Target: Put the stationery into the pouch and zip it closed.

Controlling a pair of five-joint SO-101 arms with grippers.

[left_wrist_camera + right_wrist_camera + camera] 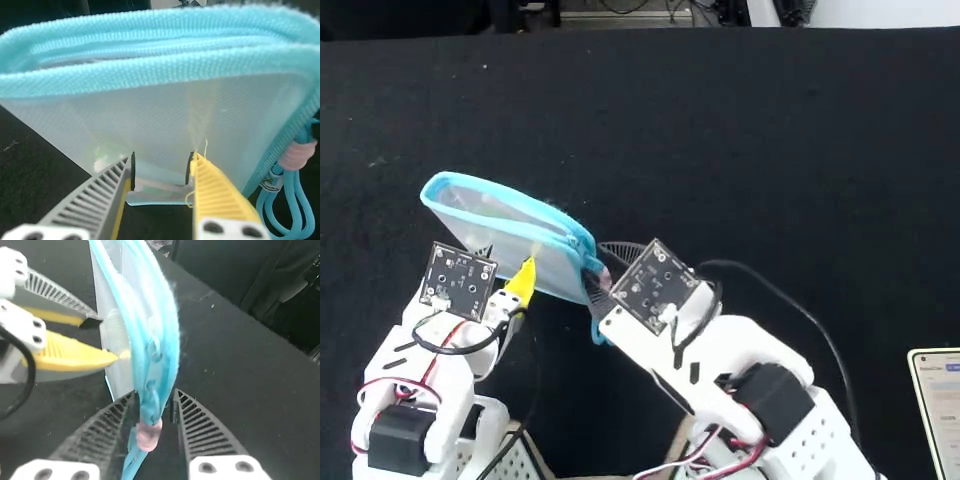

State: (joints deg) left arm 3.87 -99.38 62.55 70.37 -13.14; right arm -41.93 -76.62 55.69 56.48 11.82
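Holds the pouch tilted on edge over the black table between both arms, with the left claw clamped on its lower mesh edge and the right claw narrow around the zipper end, just beside the pink bead.

Black table with a white-edged screen lying at its edge

The high camera looks down from 6 o'clock; my wrist cameras face the pouch closely, shared by all.
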